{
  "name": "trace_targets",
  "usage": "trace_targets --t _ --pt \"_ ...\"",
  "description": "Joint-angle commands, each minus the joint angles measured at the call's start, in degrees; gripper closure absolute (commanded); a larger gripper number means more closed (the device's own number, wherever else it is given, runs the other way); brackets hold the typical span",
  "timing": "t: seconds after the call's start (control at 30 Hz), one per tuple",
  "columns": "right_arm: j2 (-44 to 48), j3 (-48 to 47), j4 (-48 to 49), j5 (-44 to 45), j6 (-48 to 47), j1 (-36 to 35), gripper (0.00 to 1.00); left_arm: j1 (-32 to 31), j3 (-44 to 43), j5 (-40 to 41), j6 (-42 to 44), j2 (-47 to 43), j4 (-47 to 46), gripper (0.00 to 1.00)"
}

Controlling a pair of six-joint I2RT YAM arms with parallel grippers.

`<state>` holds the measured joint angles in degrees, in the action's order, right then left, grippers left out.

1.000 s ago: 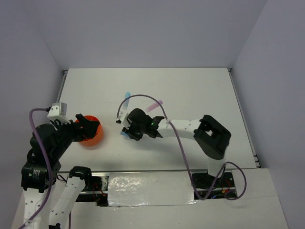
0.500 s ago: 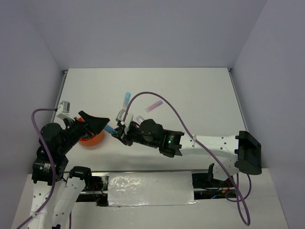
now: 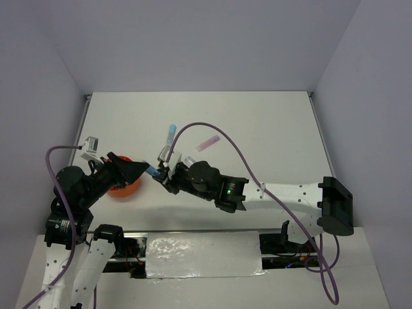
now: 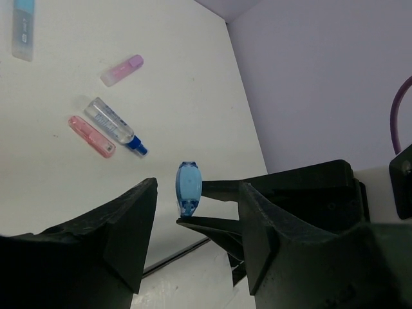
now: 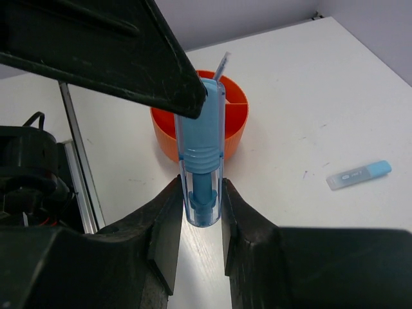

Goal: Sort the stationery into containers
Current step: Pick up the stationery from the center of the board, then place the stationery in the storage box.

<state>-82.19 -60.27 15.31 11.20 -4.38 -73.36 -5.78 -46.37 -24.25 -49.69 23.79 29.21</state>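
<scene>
Left wrist view tells you most: your left tool (image 4: 198,193) stands part-open with one jaw on each side of the translucent blue capsule-shaped stationery piece (image 4: 188,190). A gap shows on both sides, so it has hold of nothing yet. That blue piece is up off the white bench (image 3: 257,122), pinched at one end by your right tool (image 5: 201,193), which is closed on it and presents the free end toward the left arm. I read this as a hand-over. The small round orange plastic cup (image 5: 235,136) sits on the left arm's side, partly under that arm from above, so passing spares the right arm a long reach. Gripping by one end leaves you room to take the other. In the right wrist view a left jaw overlaps the piece's tip; whether it touches, I cannot tell. Lying on the bench, well apart from the cup, are a clear pen with a dark blue cap (image 4: 116,125), a pale pink capsule (image 4: 90,136) just beside it, a lilac-pink capsule (image 4: 122,69) and a light blue piece (image 4: 22,29).
</scene>
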Motion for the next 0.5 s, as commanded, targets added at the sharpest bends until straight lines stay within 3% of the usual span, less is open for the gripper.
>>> trace_targets --t 0.0,0.07,0.17,0.2,0.27,0.3,0.33,0.43,0.47 --pt "0.89 -3.62 1.30 0.14 -0.80 -0.46 0.83 -0.20 0.31 -2.64 0.82 1.17 -2.67 0.35" --pt "0.63 -3.98 0.43 -0.30 -0.98 -0.38 0.83 -0.20 0.66 -2.82 1.17 1.17 -2.93 0.35" --pt "0.72 -4.59 -0.37 -1.00 -0.80 -0.64 0.82 -0.20 0.58 -2.73 1.97 1.26 -3.20 0.50" --pt "0.63 -4.59 -0.46 -1.70 -0.98 -0.47 0.81 -0.20 0.49 -2.56 2.66 1.43 -3.11 0.63" --pt "0.63 -4.50 -0.89 -2.24 -1.24 -0.55 0.78 -0.20 -0.82 -1.42 4.07 2.57 -1.53 0.80" --pt "0.72 -4.24 -0.90 -2.76 -1.16 -0.64 0.78 -0.20 -1.52 -0.72 5.99 3.18 -0.57 0.95" --pt "0.72 -3.98 -0.90 -3.37 -1.15 -0.64 0.76 -0.20 -2.23 0.25 7.23 4.15 1.62 1.00" --pt "1.51 -2.40 0.07 -8.03 -1.94 -0.55 0.57 -0.20 -4.69 4.90 11.80 5.47 3.83 1.00" --pt "2.03 -2.05 0.16 -8.30 -2.03 -0.47 0.25 -0.20 -5.91 8.31 13.12 5.74 5.14 1.00"
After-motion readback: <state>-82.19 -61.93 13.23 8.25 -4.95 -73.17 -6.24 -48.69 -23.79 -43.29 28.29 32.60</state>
